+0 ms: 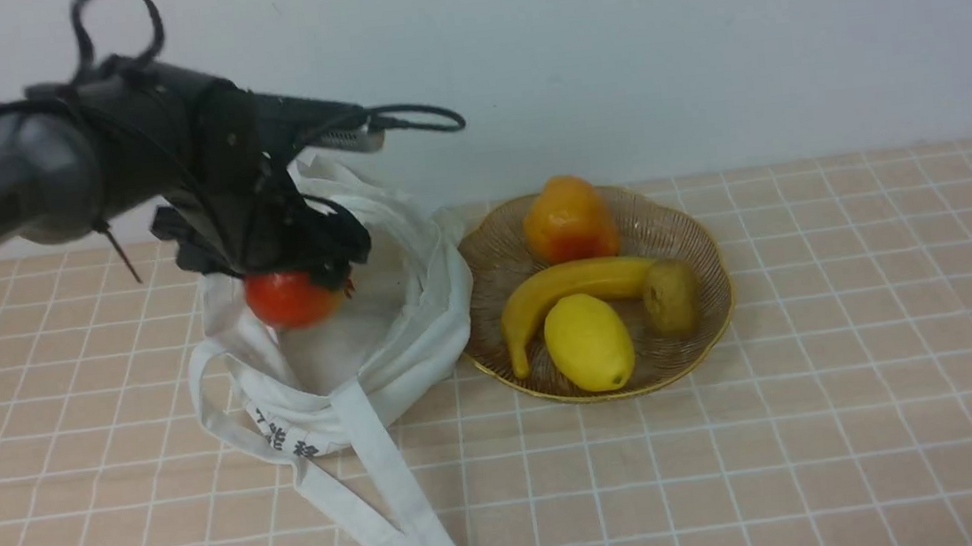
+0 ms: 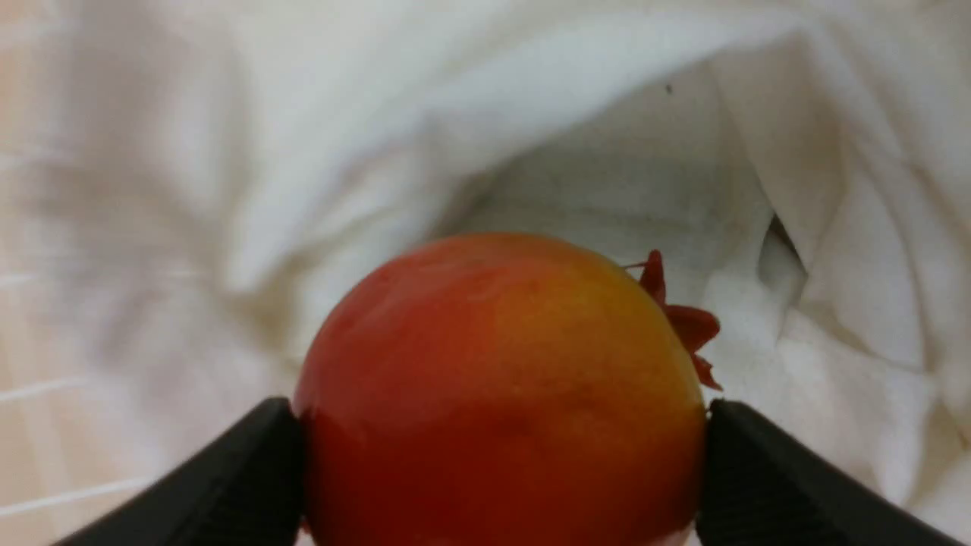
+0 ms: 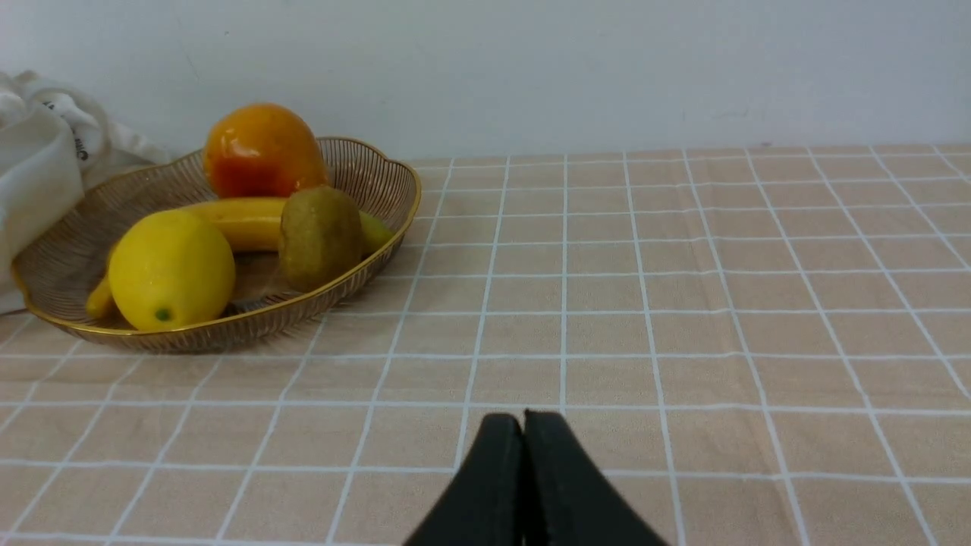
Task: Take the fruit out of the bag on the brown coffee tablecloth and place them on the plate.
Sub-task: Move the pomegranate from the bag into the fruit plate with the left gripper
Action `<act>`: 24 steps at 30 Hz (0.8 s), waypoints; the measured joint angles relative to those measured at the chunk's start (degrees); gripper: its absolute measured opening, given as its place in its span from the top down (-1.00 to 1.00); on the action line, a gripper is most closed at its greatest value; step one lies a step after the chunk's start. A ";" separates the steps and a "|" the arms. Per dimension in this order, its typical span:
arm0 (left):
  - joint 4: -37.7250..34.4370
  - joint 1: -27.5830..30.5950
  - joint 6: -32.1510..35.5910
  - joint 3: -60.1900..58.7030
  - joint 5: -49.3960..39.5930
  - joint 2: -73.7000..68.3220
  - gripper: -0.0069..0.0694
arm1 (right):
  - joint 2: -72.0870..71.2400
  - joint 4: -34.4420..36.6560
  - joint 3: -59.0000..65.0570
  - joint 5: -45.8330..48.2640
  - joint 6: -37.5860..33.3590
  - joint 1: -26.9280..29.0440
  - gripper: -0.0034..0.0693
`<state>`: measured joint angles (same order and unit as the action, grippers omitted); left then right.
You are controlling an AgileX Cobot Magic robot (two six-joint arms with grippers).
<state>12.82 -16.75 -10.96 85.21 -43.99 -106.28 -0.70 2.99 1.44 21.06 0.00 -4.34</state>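
The left claw [image 1: 292, 278] is clamped on the round glossy red-orange fruit [image 1: 291, 302]. In the left wrist view its two black fingers [image 2: 250, 470] press against opposite sides of the ball, and the small dark red calyx tip points off to one side. That view cuts off the fruit's underside, and in the front view the claw's dark body covers its top. The fruit hangs over the open mouth of the soft white cloth bag [image 1: 405, 316]; whether it touches the cloth below cannot be told. Dark printed characters near the bag's rim are partly lost in a fold, and one long strap runs off the lower edge of the front view. The left arm is cut off at the side of that view.

Just beside the bag, on the robot's right, the round gold-brown wire plate [image 1: 706, 243] lies on the peach-brown tablecloth [image 1: 821, 419] with its grid of white lines. It holds a rounded orange-red fruit [image 1: 568, 219], a yellow banana [image 1: 568, 287], a yellow lemon [image 1: 588, 342] and a brown-green kiwi [image 1: 671, 295].

The right claw [image 3: 523, 432] appears only in its own wrist view, fingertips pressed together with nothing between them, low over bare tablecloth well apart from the plate.
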 joint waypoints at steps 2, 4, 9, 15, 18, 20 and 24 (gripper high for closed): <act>0.64 0.00 -0.01 0.00 -1.06 4.36 -0.78 | 0.00 0.00 0.00 0.00 0.00 0.00 0.95; -0.58 0.00 -0.01 0.00 -1.05 8.17 -0.78 | 0.00 0.00 0.00 0.00 0.00 0.00 0.95; -11.72 -0.97 1.04 0.00 -1.05 12.35 -0.78 | 0.00 0.00 0.00 0.00 0.00 0.00 0.95; -29.36 -7.68 9.94 0.00 1.05 8.68 -0.77 | 0.00 0.00 0.00 0.00 0.00 0.00 0.95; -36.03 -10.99 12.22 0.00 6.19 5.99 -0.77 | 0.00 0.00 0.00 0.00 0.00 0.00 0.95; -39.66 -13.36 12.85 0.00 11.09 3.90 -0.77 | 0.00 0.00 0.00 0.00 0.00 0.00 0.95; -42.51 -16.50 13.22 0.00 18.98 -0.29 -0.77 | 0.00 0.00 0.00 0.00 0.00 0.00 0.95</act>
<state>-29.69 -33.25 2.26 85.21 -25.01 -106.57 -0.70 2.99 1.44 21.06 0.00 -4.34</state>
